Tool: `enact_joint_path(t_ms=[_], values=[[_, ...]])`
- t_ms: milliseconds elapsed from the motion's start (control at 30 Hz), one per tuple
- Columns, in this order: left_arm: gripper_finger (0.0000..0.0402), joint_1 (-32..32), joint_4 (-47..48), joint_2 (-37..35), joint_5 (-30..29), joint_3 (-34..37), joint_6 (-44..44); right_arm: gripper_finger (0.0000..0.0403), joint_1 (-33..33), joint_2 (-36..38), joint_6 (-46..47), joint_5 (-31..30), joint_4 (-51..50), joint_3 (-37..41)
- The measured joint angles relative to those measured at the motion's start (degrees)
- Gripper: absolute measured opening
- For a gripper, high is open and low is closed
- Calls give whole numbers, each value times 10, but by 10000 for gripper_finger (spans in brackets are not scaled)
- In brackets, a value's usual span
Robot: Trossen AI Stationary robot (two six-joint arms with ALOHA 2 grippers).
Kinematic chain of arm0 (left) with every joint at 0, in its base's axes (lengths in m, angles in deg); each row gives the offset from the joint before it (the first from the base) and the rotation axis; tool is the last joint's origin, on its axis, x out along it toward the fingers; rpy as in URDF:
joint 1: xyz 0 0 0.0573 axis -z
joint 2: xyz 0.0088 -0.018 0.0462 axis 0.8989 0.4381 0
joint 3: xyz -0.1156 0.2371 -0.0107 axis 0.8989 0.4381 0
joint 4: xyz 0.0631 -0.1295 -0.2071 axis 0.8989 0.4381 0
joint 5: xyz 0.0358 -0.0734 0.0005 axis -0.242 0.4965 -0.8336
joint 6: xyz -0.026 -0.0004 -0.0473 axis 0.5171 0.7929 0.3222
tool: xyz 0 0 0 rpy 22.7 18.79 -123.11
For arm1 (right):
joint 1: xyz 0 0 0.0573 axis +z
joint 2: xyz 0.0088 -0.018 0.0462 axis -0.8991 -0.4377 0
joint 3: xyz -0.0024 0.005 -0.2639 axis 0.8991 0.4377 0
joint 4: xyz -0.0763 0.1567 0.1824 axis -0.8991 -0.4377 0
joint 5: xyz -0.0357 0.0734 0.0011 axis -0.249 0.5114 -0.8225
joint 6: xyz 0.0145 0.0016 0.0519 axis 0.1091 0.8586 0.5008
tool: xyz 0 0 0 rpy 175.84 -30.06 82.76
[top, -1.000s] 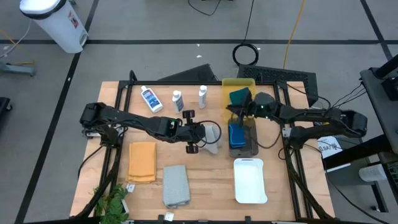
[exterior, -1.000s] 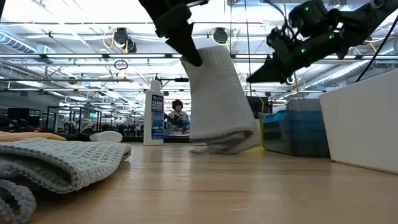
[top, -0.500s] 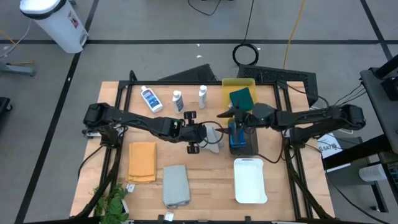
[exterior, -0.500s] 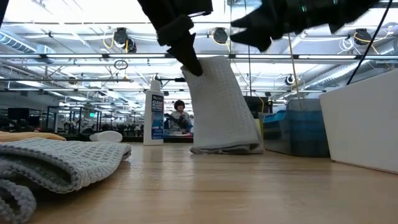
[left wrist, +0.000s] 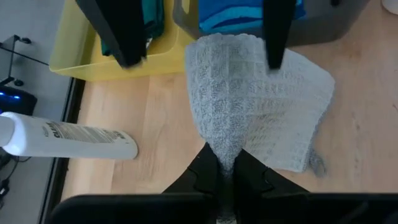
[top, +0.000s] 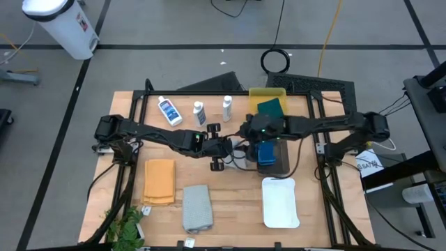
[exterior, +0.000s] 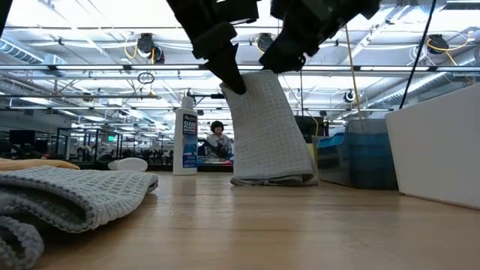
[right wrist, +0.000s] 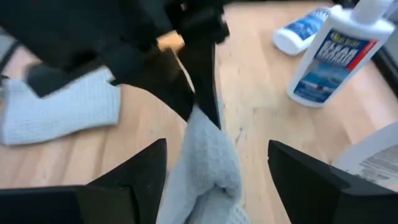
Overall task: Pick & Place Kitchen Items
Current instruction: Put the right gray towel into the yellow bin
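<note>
I count three white bottles [top: 169,111], two grey towels [top: 196,208], one orange towel [top: 159,180] and three trays [top: 280,202] on my desk [top: 230,199].

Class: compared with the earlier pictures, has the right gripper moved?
Yes. The right gripper has moved leftward from over the yellow tray, toward the grey towel in the left gripper.

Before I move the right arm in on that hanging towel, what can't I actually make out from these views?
- Grey towel: in the high view both arms cover most of it.
- Right gripper: open, its fingers either side of the towel; whether they touch it cannot be told, the right wrist view being blurred.
- Blue sponges: the right arm hides part of them from above.
- Bottle labels: too small or blurred to read.
</note>
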Motion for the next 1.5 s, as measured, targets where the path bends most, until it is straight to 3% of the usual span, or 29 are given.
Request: enact_joint_path(t_ms=[300, 433, 933, 1133, 1500], values=[[21, 0, 0, 0, 2, 0, 11, 241, 0, -40, -16, 1, -6, -5], [19, 0, -1, 0, 4, 0, 12, 221, 0, -39, -15, 1, 1, -5], [30, 1, -31, 0, 25, 0, 10, 9, 0, -38, -52, 4, 4, 7], [32, 3, -4, -10, 25, -22, -1, 6, -1, -18, -63, 2, -3, 7], [33, 3, -34, -92, 39, -12, 39, 3, -6, 105, -90, -1, -45, 7]])
